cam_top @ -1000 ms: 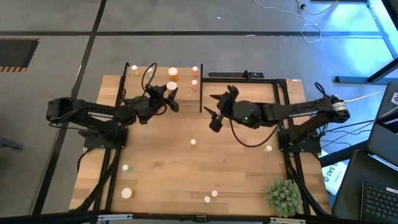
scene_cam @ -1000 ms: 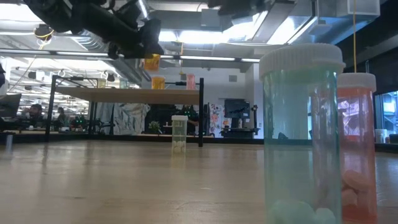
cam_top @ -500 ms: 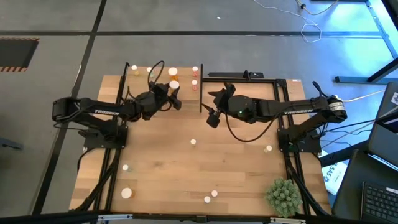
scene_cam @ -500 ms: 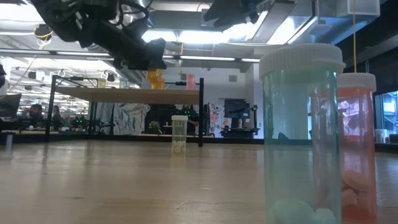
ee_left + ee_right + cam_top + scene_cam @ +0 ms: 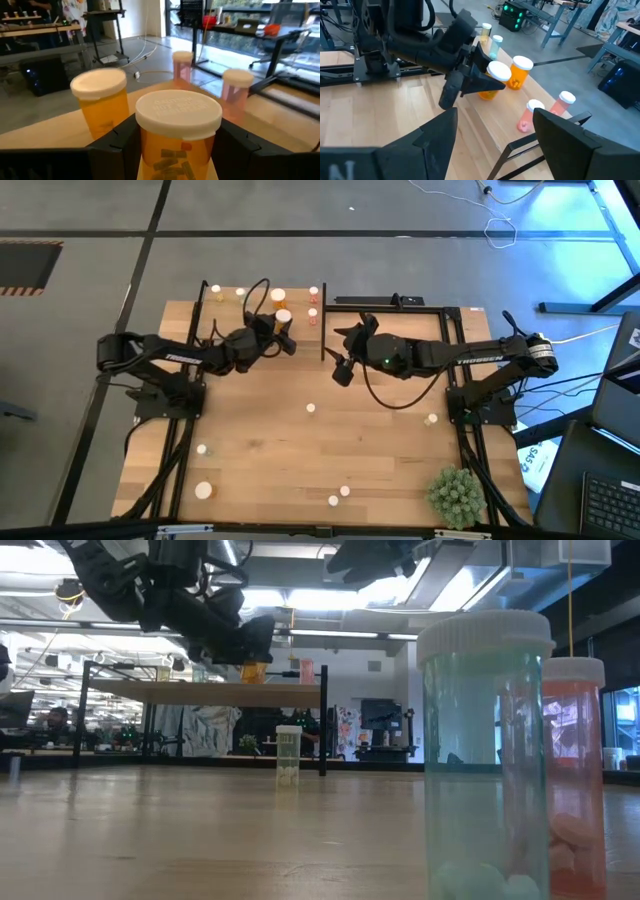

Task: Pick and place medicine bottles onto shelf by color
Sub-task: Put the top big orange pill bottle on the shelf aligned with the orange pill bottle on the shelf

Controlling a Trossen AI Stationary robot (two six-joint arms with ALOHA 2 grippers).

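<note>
A placing step is under way at the shelf point(image 5: 262, 298), the raised wooden platform at the far edge of the tabletop point(image 5: 300, 450): the left gripper point(image 5: 283, 332) carries an orange bottle point(image 5: 178, 131) with a white cap over the shelf's surface, its jaws pinching the bottle's body on both sides, as the left wrist view shows. The bottle hangs just beside a second orange bottle point(image 5: 101, 103) already standing on the shelf, with two pink bottles point(image 5: 235, 91) farther along toward the shelf's black post, so the colour grouping looks respected. The next move, by the look of it, calls for lowering the held bottle until its base meets the shelf beside its orange neighbour, then spreading the jaws and backing away without knocking that neighbour over. The right gripper point(image 5: 343, 362) waits just off the shelf's post-side end, above the tabletop, its jaws spread wide and holding nothing. Several more bottles remain well apart from the shelf on the tabletop, among them a small one point(image 5: 311, 408) near the middle and a pale green bottle point(image 5: 486, 755) close to the low camera, so much of the sorting appears still to be done.
</note>
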